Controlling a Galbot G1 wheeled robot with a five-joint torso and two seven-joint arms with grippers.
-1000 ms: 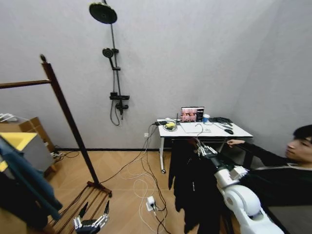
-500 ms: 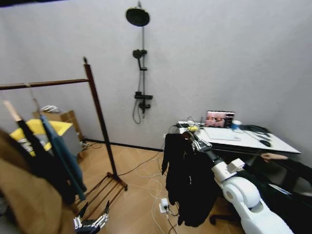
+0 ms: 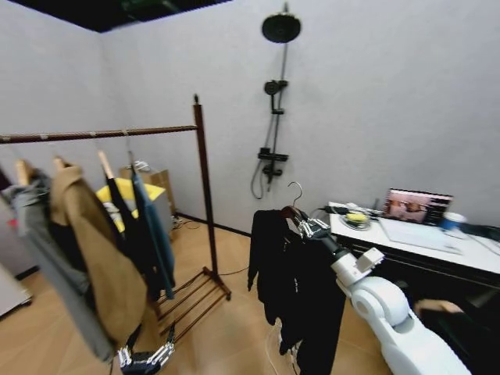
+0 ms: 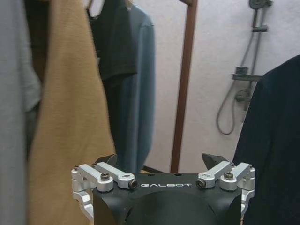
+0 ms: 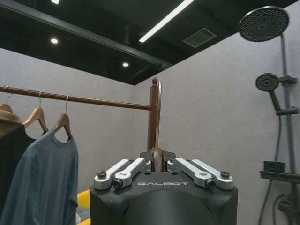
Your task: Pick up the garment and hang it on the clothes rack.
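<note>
Right end effector (image 3: pixel 311 227) pinches the garment (image 3: pixel 293 293) by its hanger; left end effector (image 3: pixel 145 358) hangs spread. The swinging coat could snag the crowded clothes rack (image 3: pixel 205 187).

You get even, soft room light from ceiling strips (image 5: pixel 166 19) and spots (head view bowed and blurred at edges).

Right arm raised and stretched forward, right hand (image 3: pixel 311 227) clamped at the hanger (image 3: pixel 292 211) neck, fingers drawn together, left hand (image 3: pixel 145 358) held low, fingers (image 4: pixel 108 172) spread apart
</note>
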